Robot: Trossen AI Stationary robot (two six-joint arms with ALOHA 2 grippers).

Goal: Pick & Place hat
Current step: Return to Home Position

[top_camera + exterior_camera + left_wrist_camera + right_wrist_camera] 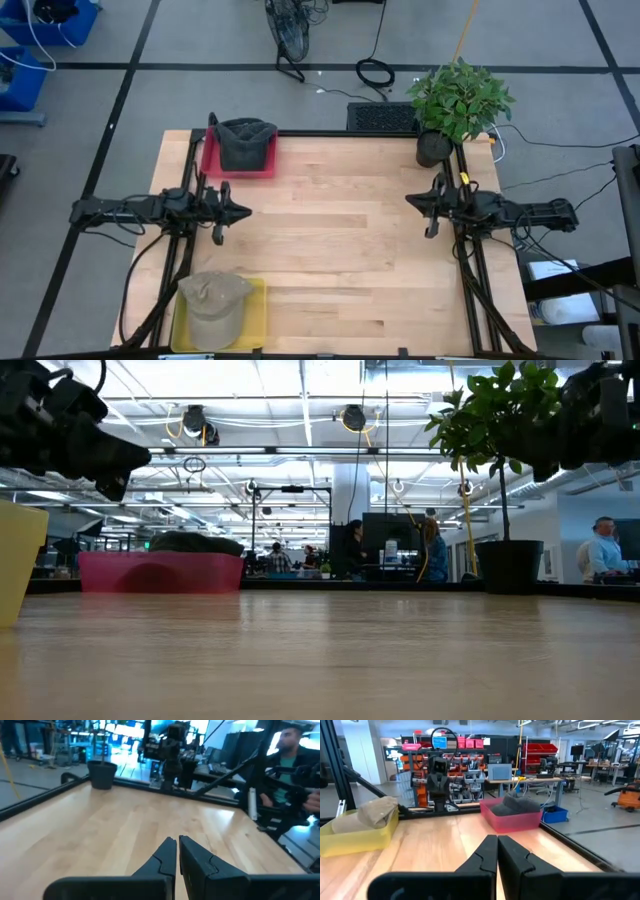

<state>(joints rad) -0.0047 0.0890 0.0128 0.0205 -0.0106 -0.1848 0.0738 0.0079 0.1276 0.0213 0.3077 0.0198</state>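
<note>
Left arm: lies level along the table's left side and points inward across the wooden table [340, 250] toward the other arm.
Left gripper [243, 211]: hangs above bare wood, between the two bins. Its wrist view shows its fingers [167, 851] pressed together with nothing between them.
Right arm: mirrors the left one from the right side, level and pointing inward.
Right gripper [411, 200]: sits above bare wood near the potted plant [460, 98]. Its fingers [487, 847] are together and empty.
Brown cap [213, 298]: lies inside the yellow bin [257, 322] at the table's near left corner. It is well apart from both grippers, toward the near edge from the left one. In the right wrist view it slumps against the bin's far wall.
Dark cap [245, 143]: rests in the red bin [209, 160] at the far left corner, apart from the left gripper on its other side.
Fingers and caps: neither gripper touches a cap or a bin.
Low view: the yellow bin shows at one edge, the red bin and the plant's pot stand at the table's far side, and both arms sit high in the upper corners.
Background: people are in the room beyond the table.
</note>
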